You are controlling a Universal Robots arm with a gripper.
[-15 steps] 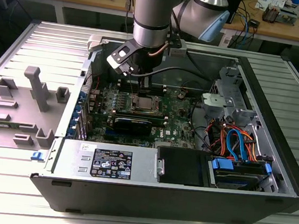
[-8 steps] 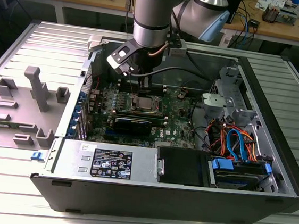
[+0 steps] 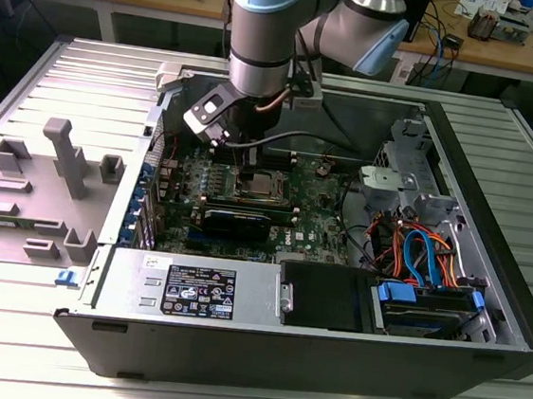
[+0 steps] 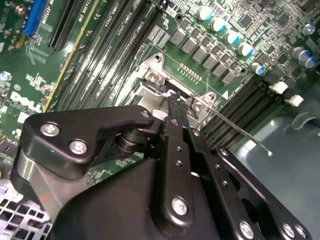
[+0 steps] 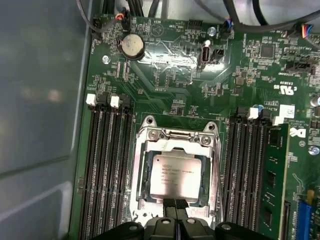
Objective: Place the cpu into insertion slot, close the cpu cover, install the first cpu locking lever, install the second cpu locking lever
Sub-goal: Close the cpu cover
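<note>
Closed gripper (image 5: 176,206) beside the cpu cover (image 5: 175,141).
It lies flat over the cpu (image 5: 175,177) in the insertion slot (image 3: 260,186), twelve o'clock from the black card (image 3: 236,220); thin, stiff metal, likely best pressed at its edge.

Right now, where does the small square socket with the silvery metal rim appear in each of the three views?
Exterior view: the silvery-rimmed square socket lies mid-board inside the open case, just under the black gripper.
First wrist view: the socket sits between two banks of long black memory slots.
Second wrist view: the gripper covers most of it; two silvery corners peek out.
Shared landmark: the gripper's tip at the socket's edge.
</note>
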